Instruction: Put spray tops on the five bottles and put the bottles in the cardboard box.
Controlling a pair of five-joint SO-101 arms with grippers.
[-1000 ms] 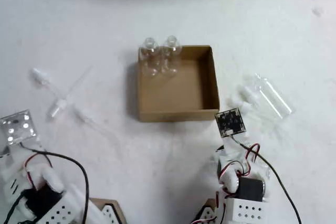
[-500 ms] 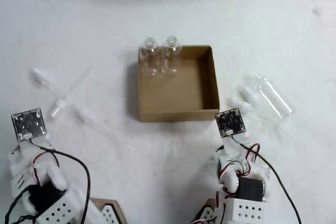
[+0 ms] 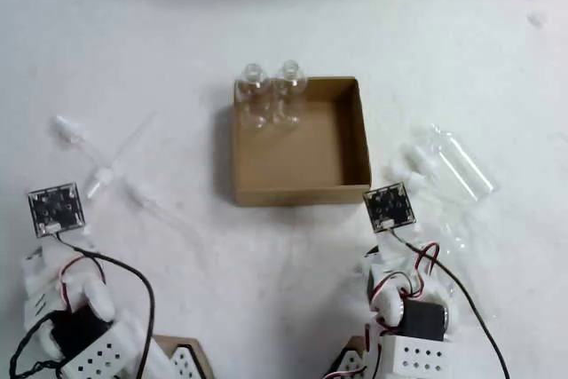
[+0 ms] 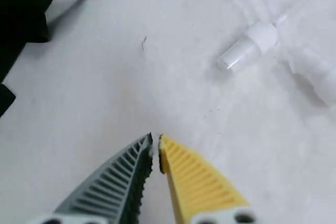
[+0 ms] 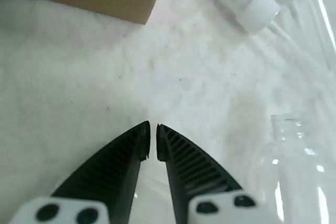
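Standing in the cardboard box's [image 3: 363, 135] far left corner: two bottles [image 3: 255, 97]. Loose on the surface [image 3: 177, 42] lie the other bottles [image 3: 463, 166] and spray tops [image 3: 96, 184]; left claw [image 4: 155, 145] and right claw [image 5: 153, 135] closed, empty.

My left gripper [image 4: 155, 139] has one grey and one yellow ribbed finger; my right gripper [image 5: 153, 127] has two black ones. Left arm [image 3: 84, 357] and right arm [image 3: 413, 357] are white plastic, with red and black cables [image 3: 142, 299].
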